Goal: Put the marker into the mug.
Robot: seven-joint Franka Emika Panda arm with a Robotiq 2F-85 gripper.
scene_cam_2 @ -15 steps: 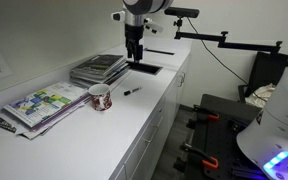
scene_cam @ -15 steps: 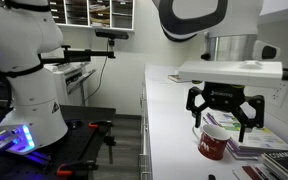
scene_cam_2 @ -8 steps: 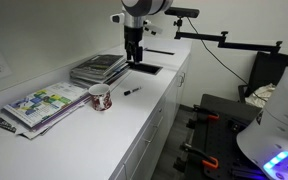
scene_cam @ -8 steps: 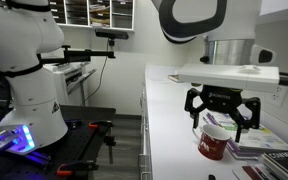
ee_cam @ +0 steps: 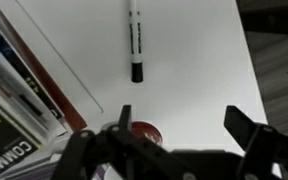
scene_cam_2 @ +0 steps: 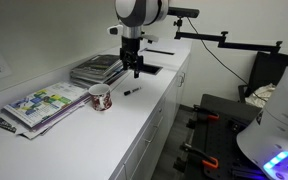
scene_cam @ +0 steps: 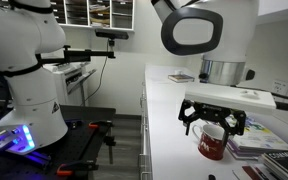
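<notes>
A white marker (ee_cam: pixel 134 42) with a black cap lies on the white counter; it also shows in an exterior view (scene_cam_2: pixel 132 91). The dark red mug (scene_cam_2: pixel 101 97) stands on the counter, also seen in an exterior view (scene_cam: pixel 212 145) behind the fingers and partly in the wrist view (ee_cam: pixel 144 132). My gripper (ee_cam: pixel 179 120) is open and empty. It hangs above the counter over the marker's area (scene_cam_2: pixel 136 70), between marker and mug in the wrist view.
A stack of books and magazines (scene_cam_2: pixel 97 69) lies at the back of the counter, more magazines (scene_cam_2: pixel 44 103) beside the mug. A flat dark tray (scene_cam_2: pixel 147 68) lies beyond the marker. The counter's front edge (scene_cam_2: pixel 154 110) drops to the floor.
My gripper has come down and moved toward the marker and mug. The marker and the mug have not moved.
</notes>
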